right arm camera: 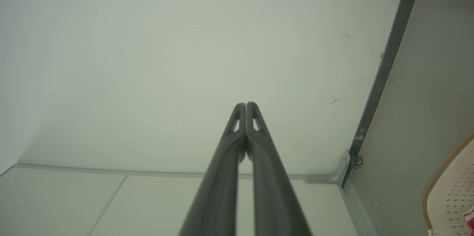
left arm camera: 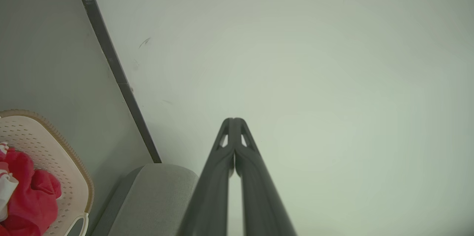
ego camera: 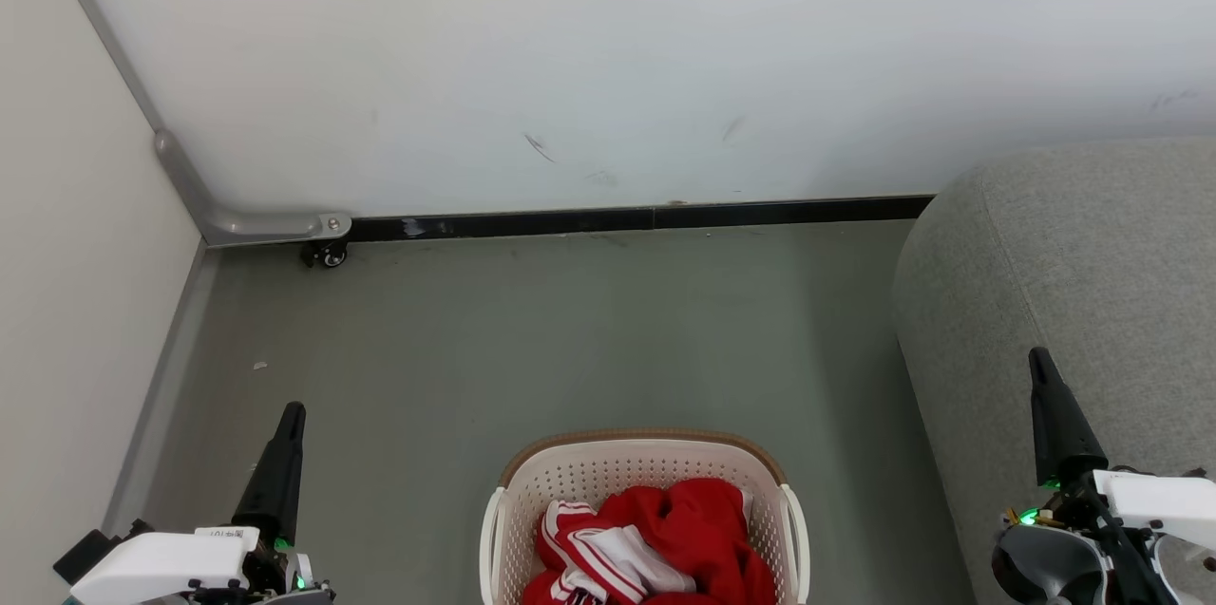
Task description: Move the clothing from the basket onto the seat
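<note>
- On the floor [ego camera: 570, 330], well short of its back edge, you find the basket [ego camera: 646, 477] standing upright.
- The clothing [ego camera: 684, 529] lies bunched inside the basket, red with white striped trim.
- The seat [ego camera: 1073, 282] stands right of the basket, apart from it, and runs back to the wall [ego camera: 608, 64].
- The left gripper [ego camera: 292, 413] hangs left of the basket, fingers pressed together, holding nothing.
- The right gripper [ego camera: 1041, 360] shows against the seat, fingers likewise together and empty.
</note>
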`<state>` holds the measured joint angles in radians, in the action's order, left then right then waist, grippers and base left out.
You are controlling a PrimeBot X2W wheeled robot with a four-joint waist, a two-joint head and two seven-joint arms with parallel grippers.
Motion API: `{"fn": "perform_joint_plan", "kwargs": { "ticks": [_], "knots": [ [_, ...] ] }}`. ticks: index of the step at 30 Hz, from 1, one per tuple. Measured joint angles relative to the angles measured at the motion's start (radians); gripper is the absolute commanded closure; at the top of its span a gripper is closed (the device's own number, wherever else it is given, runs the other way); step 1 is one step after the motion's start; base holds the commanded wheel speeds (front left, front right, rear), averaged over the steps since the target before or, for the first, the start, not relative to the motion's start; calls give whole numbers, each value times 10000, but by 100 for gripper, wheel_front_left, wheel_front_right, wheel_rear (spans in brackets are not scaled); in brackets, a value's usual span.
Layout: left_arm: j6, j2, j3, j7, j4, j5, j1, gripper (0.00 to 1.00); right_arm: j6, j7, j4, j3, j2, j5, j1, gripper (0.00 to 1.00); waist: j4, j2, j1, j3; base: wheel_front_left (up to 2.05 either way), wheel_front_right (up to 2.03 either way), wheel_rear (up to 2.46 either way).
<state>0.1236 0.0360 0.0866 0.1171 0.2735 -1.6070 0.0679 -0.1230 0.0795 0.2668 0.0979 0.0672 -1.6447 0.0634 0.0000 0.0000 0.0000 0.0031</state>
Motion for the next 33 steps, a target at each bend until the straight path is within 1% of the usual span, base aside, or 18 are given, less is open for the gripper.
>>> {"fn": "perform_joint_plan", "kwargs": {
  "ticks": [33],
  "knots": [
    [0, 0, 0, 0, 0, 0, 0, 100, 0, 2, 0, 17, -17, 2, 0, 100, 0, 0, 0, 0, 0, 0, 0]
  ]
}}
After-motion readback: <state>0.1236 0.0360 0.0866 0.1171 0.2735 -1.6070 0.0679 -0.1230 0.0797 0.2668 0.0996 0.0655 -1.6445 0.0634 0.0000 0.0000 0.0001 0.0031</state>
